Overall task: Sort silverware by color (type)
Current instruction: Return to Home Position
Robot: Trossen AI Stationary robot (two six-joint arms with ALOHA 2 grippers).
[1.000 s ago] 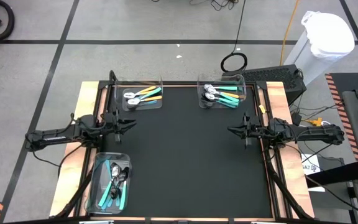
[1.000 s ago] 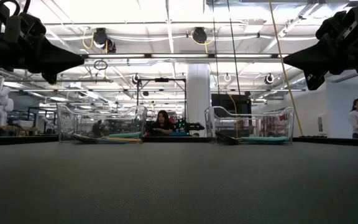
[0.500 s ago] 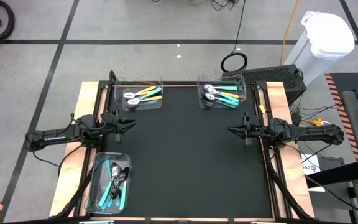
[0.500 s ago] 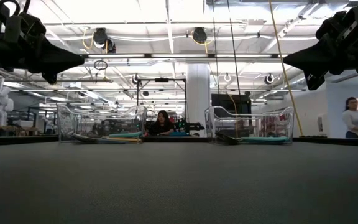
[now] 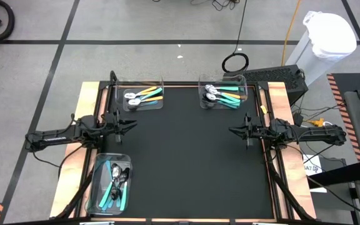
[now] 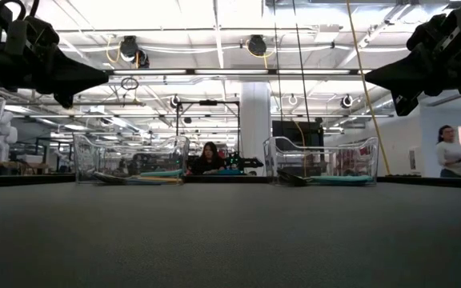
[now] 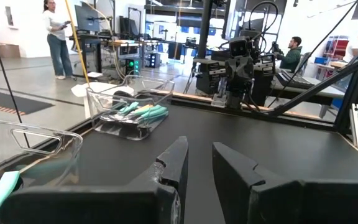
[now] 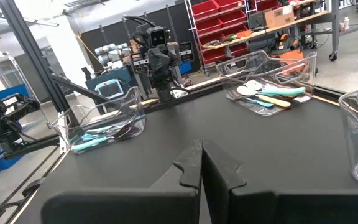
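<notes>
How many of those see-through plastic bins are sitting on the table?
3, as seen from above: the top-left bin, the top-right bin and the bottom-left bin. None appears hidden.

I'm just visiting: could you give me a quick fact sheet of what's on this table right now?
Left gripper: slightly open, empty, at the mat's left side
Right gripper: shut, empty, at the mat's right side
Upper-left bin: orange and light blue spoons
Upper-right bin: teal spoons
Lower-left bin: light blue and teal spoons
Black mat: no spoons on it
</notes>
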